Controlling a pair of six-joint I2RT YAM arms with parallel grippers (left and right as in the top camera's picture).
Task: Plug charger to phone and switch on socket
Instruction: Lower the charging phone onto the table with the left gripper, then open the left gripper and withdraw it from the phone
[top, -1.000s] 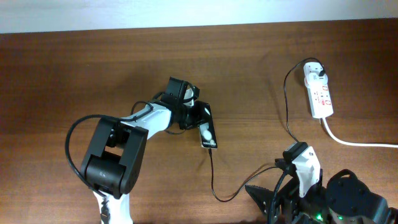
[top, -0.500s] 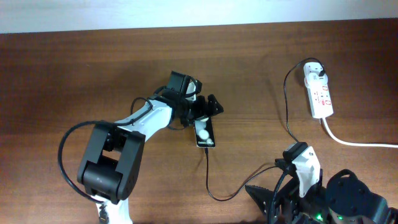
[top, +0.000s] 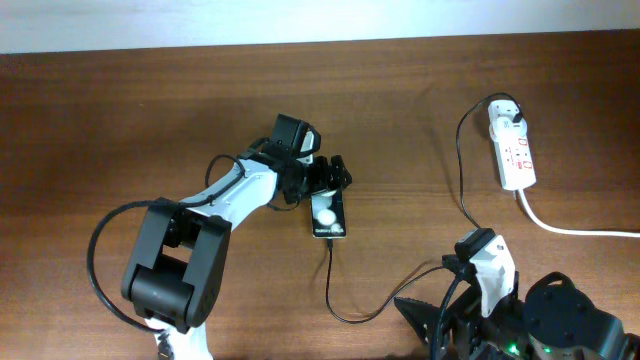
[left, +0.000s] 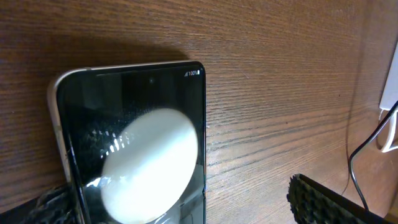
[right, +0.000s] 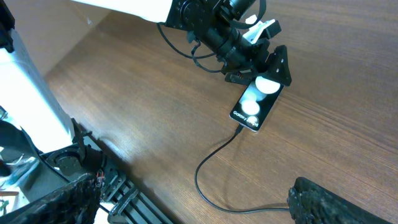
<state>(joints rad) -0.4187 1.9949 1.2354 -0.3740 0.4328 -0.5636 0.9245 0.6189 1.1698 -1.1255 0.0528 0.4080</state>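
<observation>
A: Phone (top: 329, 215)?
B: Lay mid-worktop, left gripper (top: 328, 185) at its far end.
A: Charger (top: 329, 275)?
B: Ran from its near end, looping toward the near edge. Socket (top: 513, 150) by the right edge.

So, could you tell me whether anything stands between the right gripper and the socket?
Nothing upright does. Between the right gripper and the socket, only the thin charger cable lies flat on the table; the socket's white cord trails away sideways.

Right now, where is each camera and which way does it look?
Overhead: above the table, looking straight down; left arm, right arm, phone, socket.
Left wrist: on the left hand, just over the phone; both fingers show.
Right wrist: on the right arm, facing the left hand; own fingers show.
All three share the phone.
</observation>
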